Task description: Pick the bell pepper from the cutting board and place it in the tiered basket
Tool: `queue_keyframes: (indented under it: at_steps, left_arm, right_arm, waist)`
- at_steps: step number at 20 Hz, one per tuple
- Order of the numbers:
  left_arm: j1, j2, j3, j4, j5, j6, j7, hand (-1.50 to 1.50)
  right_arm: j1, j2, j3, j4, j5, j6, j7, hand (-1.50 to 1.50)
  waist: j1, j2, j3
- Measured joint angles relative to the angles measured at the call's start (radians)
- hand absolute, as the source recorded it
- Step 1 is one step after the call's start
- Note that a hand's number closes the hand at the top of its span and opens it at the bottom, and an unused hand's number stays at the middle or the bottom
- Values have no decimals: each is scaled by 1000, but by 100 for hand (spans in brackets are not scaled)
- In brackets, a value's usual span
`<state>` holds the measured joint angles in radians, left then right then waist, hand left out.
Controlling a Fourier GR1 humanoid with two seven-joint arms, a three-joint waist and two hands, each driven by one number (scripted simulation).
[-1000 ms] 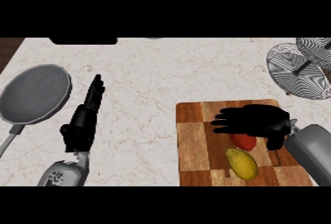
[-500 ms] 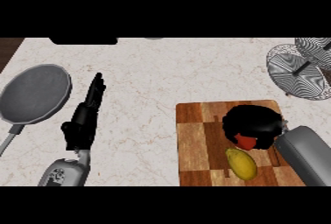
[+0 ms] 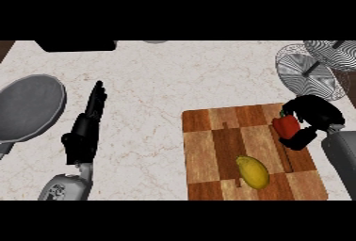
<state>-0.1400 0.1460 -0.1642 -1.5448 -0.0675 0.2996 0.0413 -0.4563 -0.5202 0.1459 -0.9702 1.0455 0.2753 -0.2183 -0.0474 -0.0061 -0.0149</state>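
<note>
A red bell pepper [image 3: 285,125] sits in my right hand [image 3: 313,117], whose fingers and thumb curl round it over the right side of the wooden cutting board [image 3: 215,150]. The wire tiered basket [image 3: 313,70] stands at the back right, just beyond the hand. My left hand [image 3: 87,127] rests open on the counter at the left, fingers straight and pointing away.
A yellow mango-like fruit [image 3: 253,172] lies on the board's near part. A grey frying pan [image 3: 26,113] sits at the far left. A dark object [image 3: 75,45] lies at the back edge.
My right hand has closed on the bell pepper and moved it right and back, toward the board's right edge. The left hand has stayed still.
</note>
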Motion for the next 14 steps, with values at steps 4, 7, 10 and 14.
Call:
queue_keyframes:
  at_steps: [4,7,10,14]
  left_arm:
    - [4,-2,-6,-1,2,-6,0,0]
    - [-5,-9,-17,1,1,-12,5,0]
    - [-20,-12,-18,7,6,-20,9,0]
    - [-22,-12,-15,13,7,-23,11,0]
  right_arm:
    - [-49,39,-106,46,29,6,356,150]
    - [-124,93,-154,45,68,7,628,150]
    - [-221,152,-174,17,119,18,882,150]
    - [-366,202,-181,-63,176,83,1133,150]
  waist:
    - [17,-1,3]
    - [35,-2,6]
    - [47,-3,7]
    - [48,-5,10]
